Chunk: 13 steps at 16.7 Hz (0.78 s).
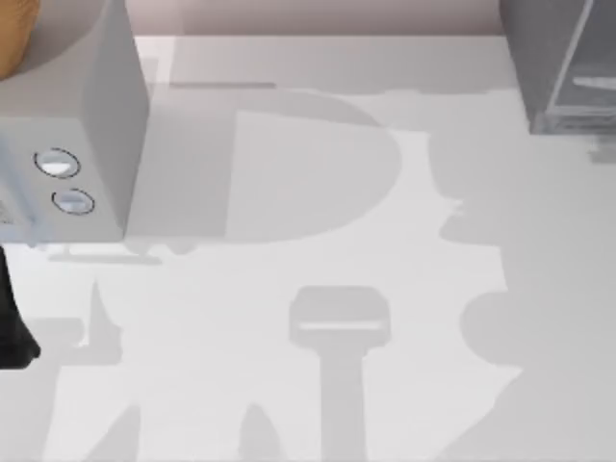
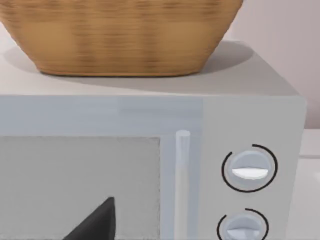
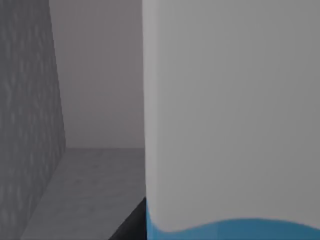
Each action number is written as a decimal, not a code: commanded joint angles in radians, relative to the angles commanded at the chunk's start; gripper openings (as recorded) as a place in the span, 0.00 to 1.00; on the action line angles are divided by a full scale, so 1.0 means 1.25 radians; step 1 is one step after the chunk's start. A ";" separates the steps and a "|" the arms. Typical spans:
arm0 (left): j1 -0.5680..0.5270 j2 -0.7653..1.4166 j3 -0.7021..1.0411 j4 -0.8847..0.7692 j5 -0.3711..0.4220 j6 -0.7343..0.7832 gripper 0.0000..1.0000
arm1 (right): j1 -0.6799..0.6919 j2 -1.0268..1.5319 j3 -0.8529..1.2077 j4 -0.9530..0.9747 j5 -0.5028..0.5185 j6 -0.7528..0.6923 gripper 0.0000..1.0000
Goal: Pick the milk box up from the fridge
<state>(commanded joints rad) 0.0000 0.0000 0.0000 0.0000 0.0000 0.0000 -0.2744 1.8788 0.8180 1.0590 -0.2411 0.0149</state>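
The milk box (image 3: 230, 115) stands very close in the right wrist view, its white upper face above a bright blue band. It sits inside the fridge (image 3: 30, 125), between dark grey inner walls and on a grey floor. A dark part of my right gripper (image 3: 131, 222) lies right beside the carton's lower edge. In the top view the fridge (image 1: 539, 58) stands at the far right corner with its pale glass-like panel (image 1: 587, 67). My left arm (image 1: 12, 318) is parked at the left edge.
A light grey box with two round dials (image 1: 87, 115) stands at the far left, with a wicker basket (image 2: 120, 35) on top. A dark part of my left gripper (image 2: 97, 222) sits before its door. Arm shadows cross the white table (image 1: 318, 241).
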 joint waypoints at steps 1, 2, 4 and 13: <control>0.000 0.000 0.000 0.000 0.000 0.000 1.00 | 0.000 0.000 0.000 0.000 0.000 0.000 0.00; 0.000 0.000 0.000 0.000 0.000 0.000 1.00 | 0.005 0.005 0.002 -0.002 0.001 0.001 0.00; 0.000 0.000 0.000 0.000 0.000 0.000 1.00 | 0.006 -0.002 -0.001 -0.006 0.002 0.001 0.00; 0.000 0.000 0.000 0.000 0.000 0.000 1.00 | 0.064 -0.403 -0.172 -0.229 0.054 -0.007 0.00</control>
<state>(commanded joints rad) 0.0000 0.0000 0.0000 0.0000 0.0000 0.0000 -0.1950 1.3752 0.6027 0.7728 -0.1730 0.0058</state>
